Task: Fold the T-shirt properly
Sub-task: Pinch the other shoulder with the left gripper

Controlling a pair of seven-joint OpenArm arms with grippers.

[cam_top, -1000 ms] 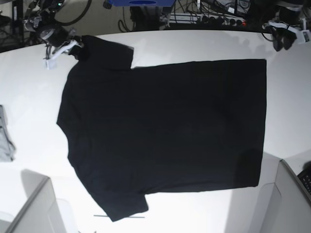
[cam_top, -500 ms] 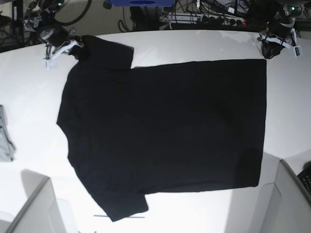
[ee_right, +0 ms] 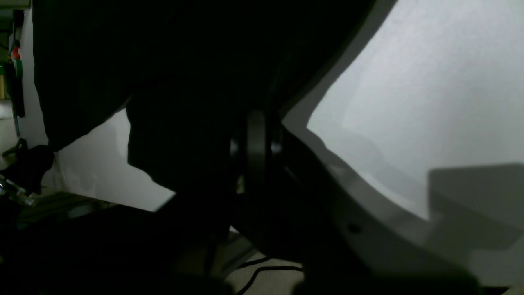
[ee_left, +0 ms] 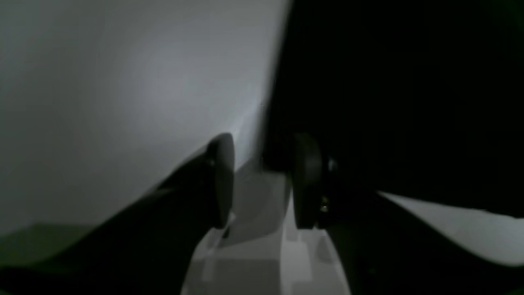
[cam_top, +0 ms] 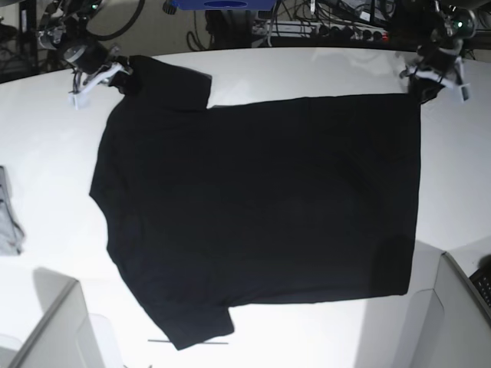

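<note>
Jaws of the left gripper (ee_left: 262,176) stand apart astride the T-shirt (cam_top: 261,215) hem corner, ready to pinch. Right gripper (ee_right: 256,151) is clamped on the sleeve, likely for a paired lift.

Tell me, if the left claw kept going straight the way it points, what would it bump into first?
Probably the edge of the plain black cloth T-shirt on the white table; the left gripper stands open just before it.

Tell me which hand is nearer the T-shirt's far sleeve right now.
Right. The right hand is pinched on the far sleeve of the T-shirt. The left hand sits at the far hem corner, across the shirt from that sleeve.
</note>
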